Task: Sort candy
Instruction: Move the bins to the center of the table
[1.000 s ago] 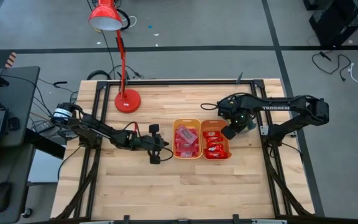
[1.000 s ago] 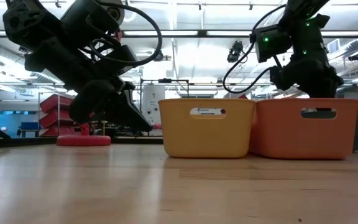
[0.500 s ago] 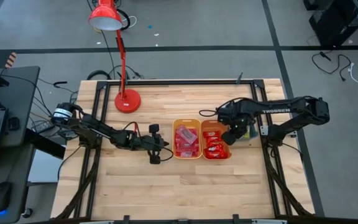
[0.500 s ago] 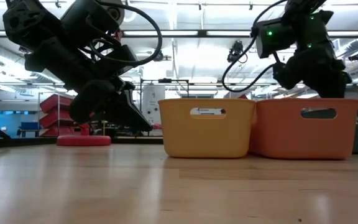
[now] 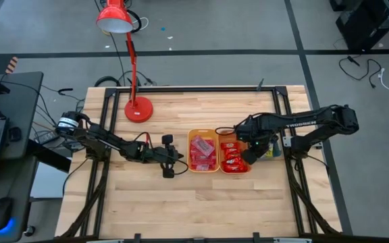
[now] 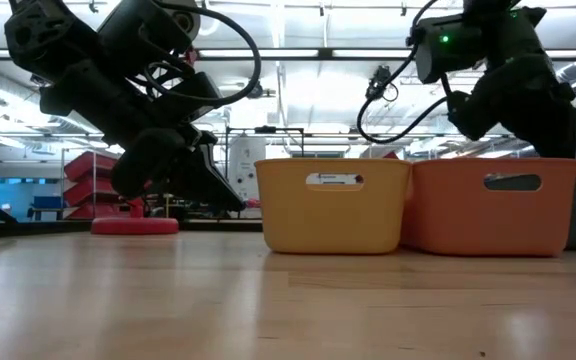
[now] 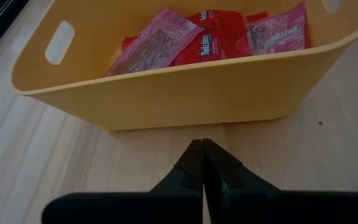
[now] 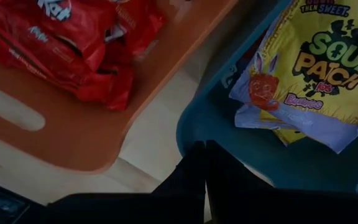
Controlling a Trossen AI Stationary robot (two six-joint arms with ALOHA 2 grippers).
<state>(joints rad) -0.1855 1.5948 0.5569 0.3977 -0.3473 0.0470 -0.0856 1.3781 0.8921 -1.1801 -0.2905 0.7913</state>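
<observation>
Item: sorting table (image 5: 201,202), both arms present. Left gripper (image 7: 202,163): low at the table, just beside the outer wall of the yellow tray (image 7: 185,93), fingers pressed together, holding nothing; arm waiting. Right gripper (image 8: 204,163): above the narrow gap between the orange tray (image 8: 98,134) and the teal tray (image 8: 229,134), fingers pressed together, empty. Candy, by location: pinkish-purple packets (image 7: 157,40) and red ones in the yellow tray; red wrappers (image 8: 61,43) heaped in the orange tray; yellow packets (image 8: 319,68) in the teal tray. No loose candy could be seen on the bare wood in the high view. Step in hand, as judged: the sorting looked largely done, the right arm between placements or finishing. Next move, if any piece remained: the right fingers would need to spread before reaching into a tray. Edges and room: the yellow and orange trays stood touching, side by side; the teal tray sat near the right frame rail, leaving little room there; the near half of the table lay open; a red lamp (image 5: 130,67) stood at the far left, well apart.
</observation>
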